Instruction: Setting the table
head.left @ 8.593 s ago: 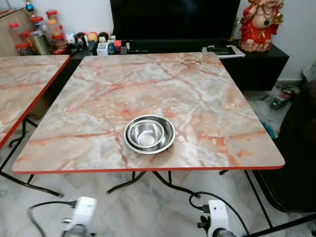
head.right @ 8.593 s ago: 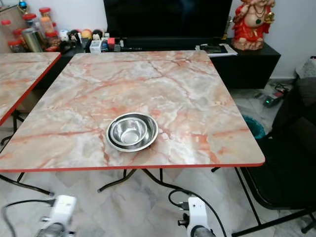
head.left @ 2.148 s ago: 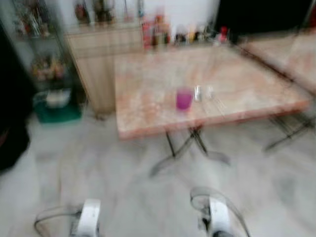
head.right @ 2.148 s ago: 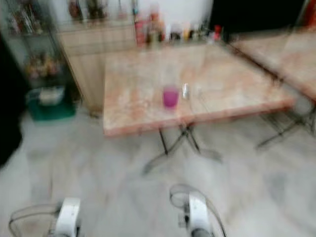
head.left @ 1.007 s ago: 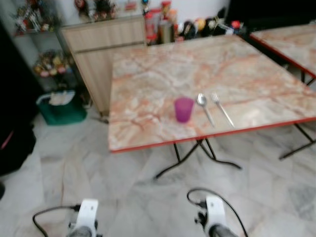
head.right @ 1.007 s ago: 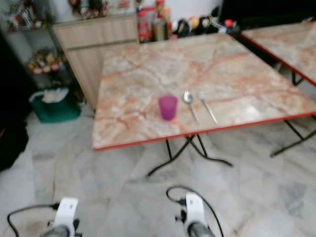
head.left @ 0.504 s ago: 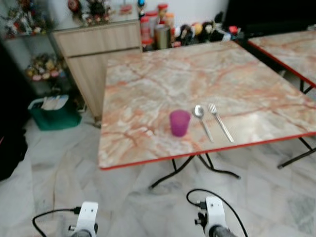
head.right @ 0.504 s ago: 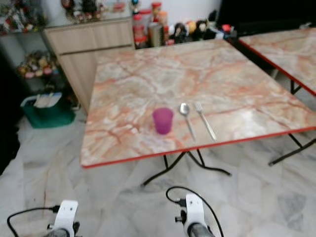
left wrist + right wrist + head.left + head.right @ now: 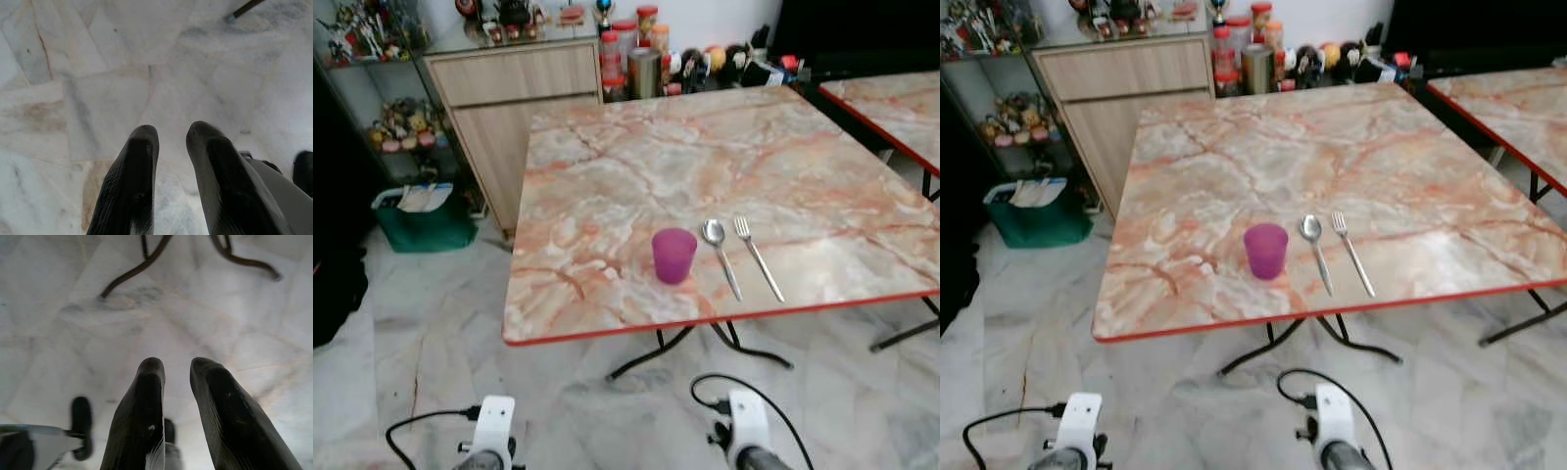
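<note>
A purple plastic cup point(image 9: 674, 255) stands upright near the front edge of a marble-patterned folding table point(image 9: 636, 166) with a red rim. Just right of the cup lie a metal spoon point(image 9: 720, 257) and a metal fork point(image 9: 759, 258), side by side with handles toward me. Both arms hang low in front of the table, well short of it. My left gripper point(image 9: 172, 133) points down at the floor tiles, open with nothing between its fingers. My right gripper point(image 9: 177, 366) hangs open the same way, above the floor near the table's black legs point(image 9: 146, 262).
A second marble table point(image 9: 896, 103) stands to the right across a narrow gap. Behind the near table are a wooden cabinet point(image 9: 509, 88), jars and cans point(image 9: 631, 49) and a glass shelf. A green basket point(image 9: 421, 220) sits on the floor at left. Marble floor lies between me and the table.
The camera has swung from the table with the steel bowl to this table and closed in on it. The cup, spoon and fork have not moved. Both arms still hang.
</note>
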Motion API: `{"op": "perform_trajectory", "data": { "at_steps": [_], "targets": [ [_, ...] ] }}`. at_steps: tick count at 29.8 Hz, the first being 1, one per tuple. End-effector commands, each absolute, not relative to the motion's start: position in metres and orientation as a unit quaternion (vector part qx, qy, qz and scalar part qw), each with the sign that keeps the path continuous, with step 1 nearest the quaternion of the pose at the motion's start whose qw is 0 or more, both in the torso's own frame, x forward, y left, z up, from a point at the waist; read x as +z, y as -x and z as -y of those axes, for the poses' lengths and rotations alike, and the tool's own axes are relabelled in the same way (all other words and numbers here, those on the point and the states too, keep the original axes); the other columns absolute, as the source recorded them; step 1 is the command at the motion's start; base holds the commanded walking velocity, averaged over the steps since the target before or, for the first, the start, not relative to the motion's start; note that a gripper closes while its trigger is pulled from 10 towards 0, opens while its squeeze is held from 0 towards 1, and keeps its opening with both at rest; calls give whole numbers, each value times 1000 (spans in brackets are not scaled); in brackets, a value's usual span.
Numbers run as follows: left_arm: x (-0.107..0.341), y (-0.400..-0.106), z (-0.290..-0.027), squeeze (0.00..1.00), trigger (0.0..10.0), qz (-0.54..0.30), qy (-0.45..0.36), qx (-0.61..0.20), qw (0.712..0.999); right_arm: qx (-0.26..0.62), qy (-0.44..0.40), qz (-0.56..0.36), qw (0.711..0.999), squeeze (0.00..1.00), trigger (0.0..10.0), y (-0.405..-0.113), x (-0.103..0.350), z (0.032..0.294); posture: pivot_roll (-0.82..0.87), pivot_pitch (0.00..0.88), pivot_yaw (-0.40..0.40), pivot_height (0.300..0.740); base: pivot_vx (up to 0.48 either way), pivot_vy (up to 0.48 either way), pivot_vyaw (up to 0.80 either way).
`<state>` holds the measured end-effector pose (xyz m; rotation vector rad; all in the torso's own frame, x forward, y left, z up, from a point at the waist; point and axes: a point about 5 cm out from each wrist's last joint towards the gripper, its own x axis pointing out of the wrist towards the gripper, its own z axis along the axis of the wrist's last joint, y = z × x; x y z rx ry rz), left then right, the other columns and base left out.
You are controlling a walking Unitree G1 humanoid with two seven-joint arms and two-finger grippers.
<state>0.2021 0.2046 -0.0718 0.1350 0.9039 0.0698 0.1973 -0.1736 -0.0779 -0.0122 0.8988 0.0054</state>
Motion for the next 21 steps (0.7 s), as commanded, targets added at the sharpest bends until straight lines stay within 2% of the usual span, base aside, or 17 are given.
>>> {"op": "perform_trajectory", "data": {
  "at_steps": [1, 4, 13, 19, 21],
  "targets": [
    [-73, -199, -209, 0, 10000, -440, -77, 36, 894, 12, 11, -427, 904, 0, 10000, -200, -77, 167, 13, 0, 33, 740, 0, 0, 0],
    [-73, -198, -208, 0, 10000, -441, -77, 36, 894, 13, 9, -427, 904, 0, 10000, -201, -76, 167, 10, 0, 32, 740, 0, 0, 552],
    [-74, -196, -208, 0, 10000, -443, -77, 35, 893, 17, 10, -431, 902, 0, 10000, -200, -77, 168, 11, 0, 27, 740, 0, -246, 0],
    [-74, -196, -208, 0, 10000, -442, -79, 33, 893, 18, 12, -431, 902, 0, 10000, -200, -77, 167, 10, 0, 26, 740, 0, -245, 671],
    [-74, -196, -208, 0, 10000, -442, -79, 33, 893, 18, 11, -431, 902, 0, 10000, -200, -77, 167, 8, 0, 27, 740, 0, -247, 0]
  ]
}}
